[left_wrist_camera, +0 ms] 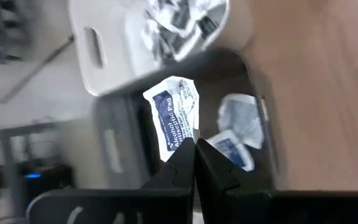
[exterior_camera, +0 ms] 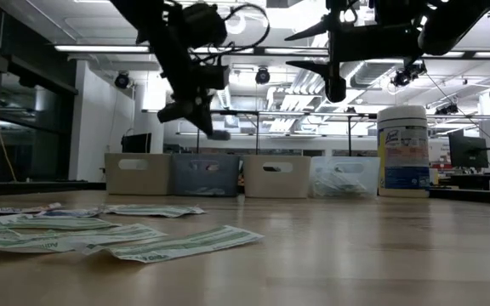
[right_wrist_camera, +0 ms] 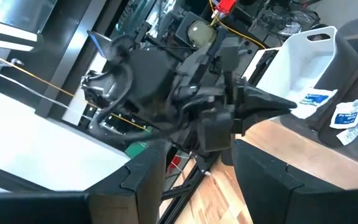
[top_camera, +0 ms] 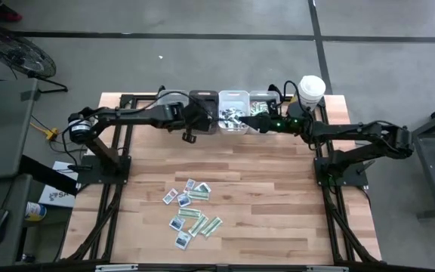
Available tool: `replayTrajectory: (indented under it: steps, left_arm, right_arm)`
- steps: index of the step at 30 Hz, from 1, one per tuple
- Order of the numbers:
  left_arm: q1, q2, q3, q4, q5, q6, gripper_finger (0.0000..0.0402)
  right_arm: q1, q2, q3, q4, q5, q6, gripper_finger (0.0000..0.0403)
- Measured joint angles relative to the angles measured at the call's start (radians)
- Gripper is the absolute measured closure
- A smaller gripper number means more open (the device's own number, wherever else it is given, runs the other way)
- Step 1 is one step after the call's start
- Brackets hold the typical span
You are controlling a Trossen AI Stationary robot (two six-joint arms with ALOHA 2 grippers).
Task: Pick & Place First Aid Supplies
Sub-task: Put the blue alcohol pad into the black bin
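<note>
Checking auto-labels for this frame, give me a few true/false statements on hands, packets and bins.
1. The left hand is shut on a white alcohol pad packet. True.
2. That packet hangs over the dark bin. True.
3. The right hand holds a packet. False: it is open and empty.
4. All loose packets are already binned. False: many still lie on the table.
5. The white canister lies tipped over. False: it stands upright.
</note>
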State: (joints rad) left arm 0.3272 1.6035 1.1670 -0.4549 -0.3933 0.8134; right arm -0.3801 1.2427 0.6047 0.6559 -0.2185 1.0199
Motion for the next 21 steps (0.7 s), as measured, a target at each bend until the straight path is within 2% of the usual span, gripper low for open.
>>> replayTrajectory:
  steps: [5, 14, 21]
  left_arm:
    - [0.077, 0.0, -0.02, 0.002, 0.041, -0.077, 0.0401]
    - [0.192, 0.033, -0.019, 0.021, 0.23, -0.131, 0.0401]
    - [0.19, 0.068, -0.02, 0.026, 0.211, -0.142, 0.0401]
  right_arm:
    - [0.0, 0.0, 0.0, 0.0, 0.002, -0.008, 0.0224]
    - [0.0, 0.0, 0.0, 0.0, 0.012, -0.015, 0.0224]
    - [0.0, 0.0, 0.0, 0.0, 0.014, -0.01, 0.0224]
